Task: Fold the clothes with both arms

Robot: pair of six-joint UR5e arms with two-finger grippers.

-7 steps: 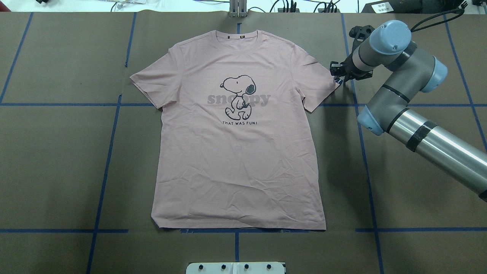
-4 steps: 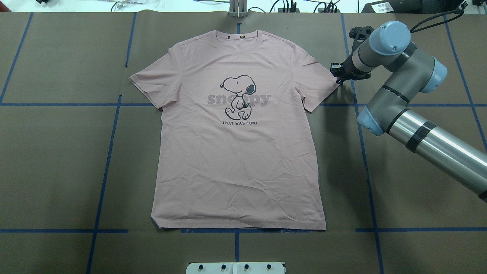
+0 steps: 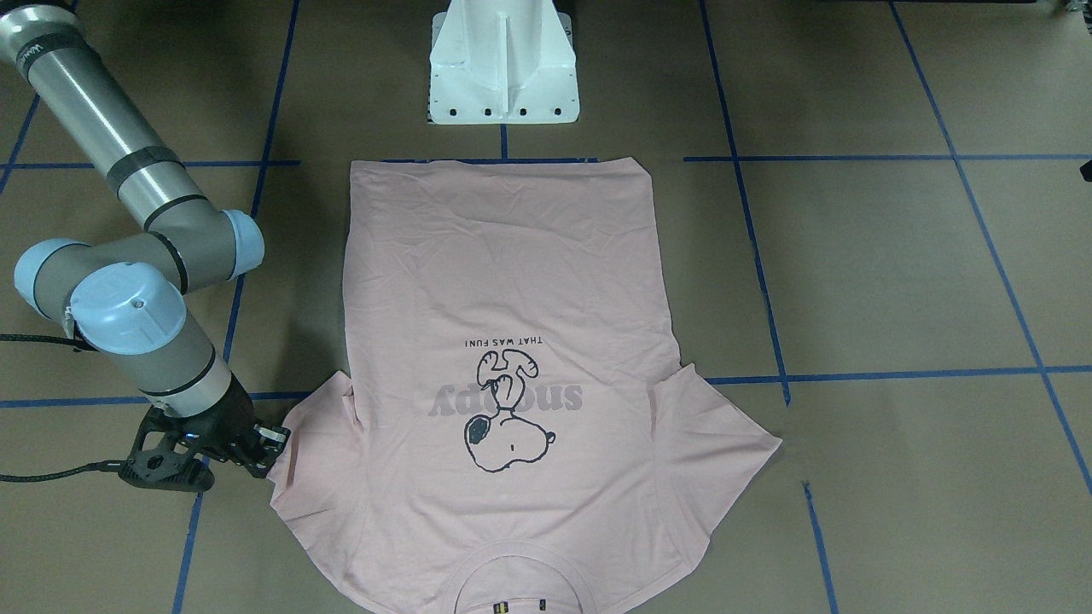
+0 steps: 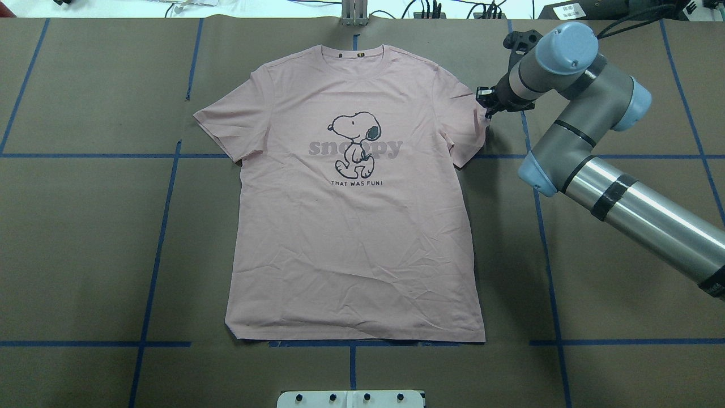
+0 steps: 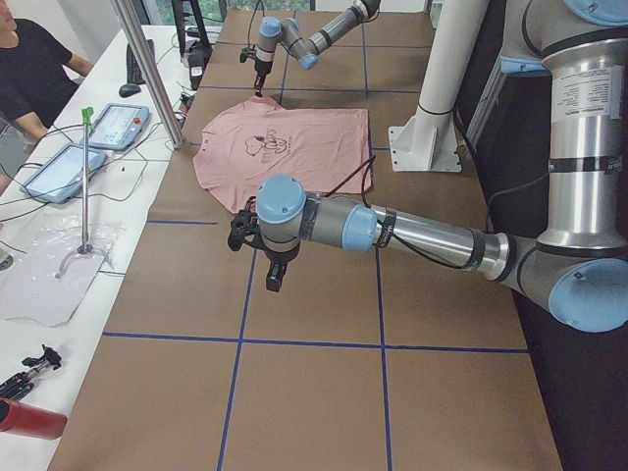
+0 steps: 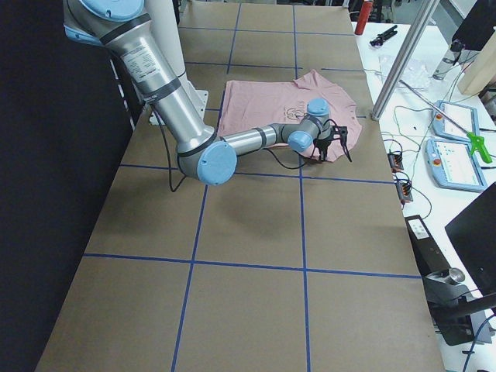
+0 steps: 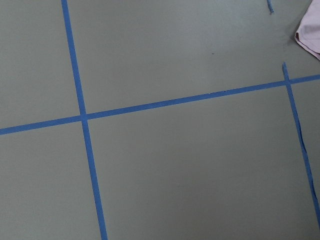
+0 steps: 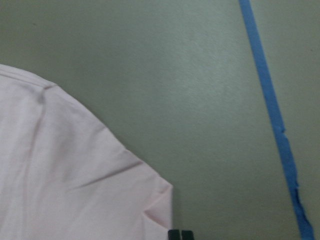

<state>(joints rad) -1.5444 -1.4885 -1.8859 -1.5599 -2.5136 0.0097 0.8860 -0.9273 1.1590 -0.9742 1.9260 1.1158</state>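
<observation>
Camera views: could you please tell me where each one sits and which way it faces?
Front-facing: across the table, facing the base, looking down at the T-shirt; right arm shows.
Overhead: behind the base, looking down; right arm.
Left side: table's left end; left arm near.
Right side: opposite end; right arm near.
Left wrist: down on tape lines; no body.
Right wrist: down on the sleeve; jaws' tips.
Shared: overhead and front-facing both show the T-shirt's print.

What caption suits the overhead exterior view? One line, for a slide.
A pale pink short-sleeved T-shirt lies flat on the brown blue-taped table; the right black two-finger gripper pinches its sleeve edge.
</observation>
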